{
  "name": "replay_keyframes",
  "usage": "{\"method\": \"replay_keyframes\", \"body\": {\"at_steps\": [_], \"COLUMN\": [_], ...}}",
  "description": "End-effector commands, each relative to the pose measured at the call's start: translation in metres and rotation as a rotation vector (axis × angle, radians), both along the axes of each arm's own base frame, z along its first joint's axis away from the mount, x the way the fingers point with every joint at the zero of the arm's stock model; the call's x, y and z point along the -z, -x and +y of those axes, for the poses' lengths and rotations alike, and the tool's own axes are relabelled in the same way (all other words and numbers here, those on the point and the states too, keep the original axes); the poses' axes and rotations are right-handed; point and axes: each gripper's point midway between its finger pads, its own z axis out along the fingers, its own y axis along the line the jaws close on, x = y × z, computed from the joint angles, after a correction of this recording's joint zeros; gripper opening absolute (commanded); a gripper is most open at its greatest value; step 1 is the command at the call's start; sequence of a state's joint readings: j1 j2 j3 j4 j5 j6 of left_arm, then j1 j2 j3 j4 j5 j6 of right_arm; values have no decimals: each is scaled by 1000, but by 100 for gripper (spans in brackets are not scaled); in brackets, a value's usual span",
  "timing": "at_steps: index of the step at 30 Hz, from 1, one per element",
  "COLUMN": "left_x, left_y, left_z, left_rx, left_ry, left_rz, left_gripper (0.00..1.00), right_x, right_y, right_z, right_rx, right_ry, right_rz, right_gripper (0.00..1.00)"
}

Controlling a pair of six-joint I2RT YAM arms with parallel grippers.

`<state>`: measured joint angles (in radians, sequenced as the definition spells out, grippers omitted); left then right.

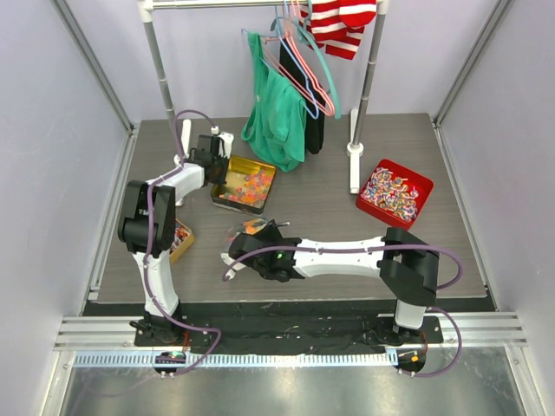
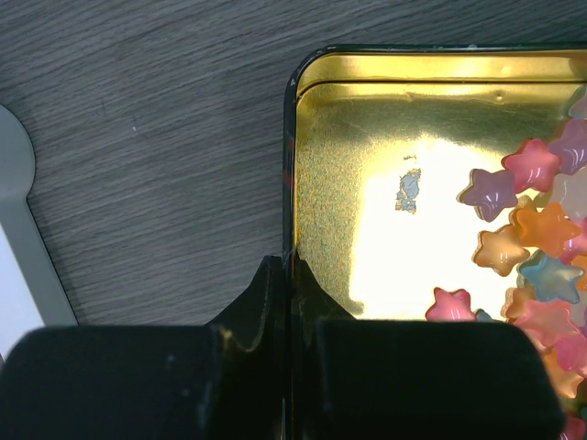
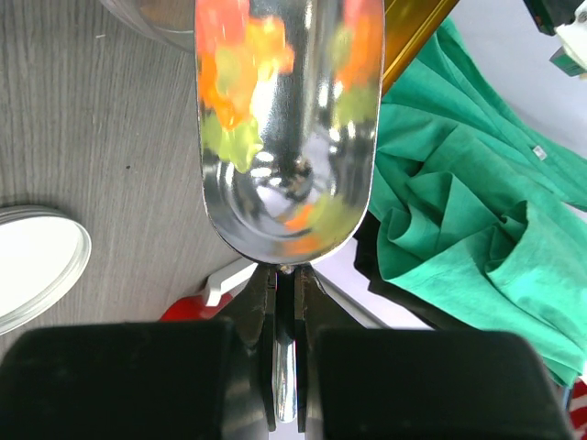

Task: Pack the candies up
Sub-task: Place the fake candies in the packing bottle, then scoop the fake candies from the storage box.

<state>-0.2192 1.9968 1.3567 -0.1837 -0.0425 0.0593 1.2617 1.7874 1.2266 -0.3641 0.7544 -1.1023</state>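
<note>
The right claw point(image 3: 285, 295) is pressed together on the thin handle of a metal scoop point(image 3: 275, 211). The scoop carries orange, yellow and green candies point(image 3: 234, 82) just on the near side of the gold tin point(image 2: 367, 137). More candies lie inside the tin, away from the rim that the left claw point(image 2: 290, 286) pinches. The tin stands on the grey counter point(image 2: 138, 137).

The left arm point(image 1: 143, 221) rises from its base at lower left, folds at the elbow and reaches toward the upper middle-left. The left gripper point(image 2: 292, 289) has its fingers point(image 2: 261, 301) pinched on the wall of a gold tin point(image 2: 312, 69). The right arm point(image 1: 347, 254) stretches leftward across mid-frame. The right gripper point(image 3: 286, 298) is clamped on the thin handle of a metal scoop point(image 3: 275, 188).
</note>
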Motion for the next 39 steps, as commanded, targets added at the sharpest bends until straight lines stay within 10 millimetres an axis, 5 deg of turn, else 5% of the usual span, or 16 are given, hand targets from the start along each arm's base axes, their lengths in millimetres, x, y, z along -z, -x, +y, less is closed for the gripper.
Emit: {"method": "replay_keyframes", "body": {"at_steps": [1,14,20,29,39], "left_x": [-2,-3,-4,-32,-73], "left_y": [-3,-4,-5,-8,4], "left_z": [2,3,3,1,-13], "left_rx": [-2,-3,6,78,240], "left_ry": [3,4,-2,-36,-145], "left_rz": [-18,-19,-23,-83,-159], "left_gripper": [0,0,0,0,0], "right_x": [-11,-17,-38,-69,-59], "right_y": [-3,-1,-10,-73,-123], "right_z": [4,7,11,-26,-56], "right_rx": [-8,-16,13,158,245], "right_ry": [33,38,-37,-130,-46], "right_rz": [-76,-109,-125,-168,-266], "right_gripper": [1,1,1,1,1]}}
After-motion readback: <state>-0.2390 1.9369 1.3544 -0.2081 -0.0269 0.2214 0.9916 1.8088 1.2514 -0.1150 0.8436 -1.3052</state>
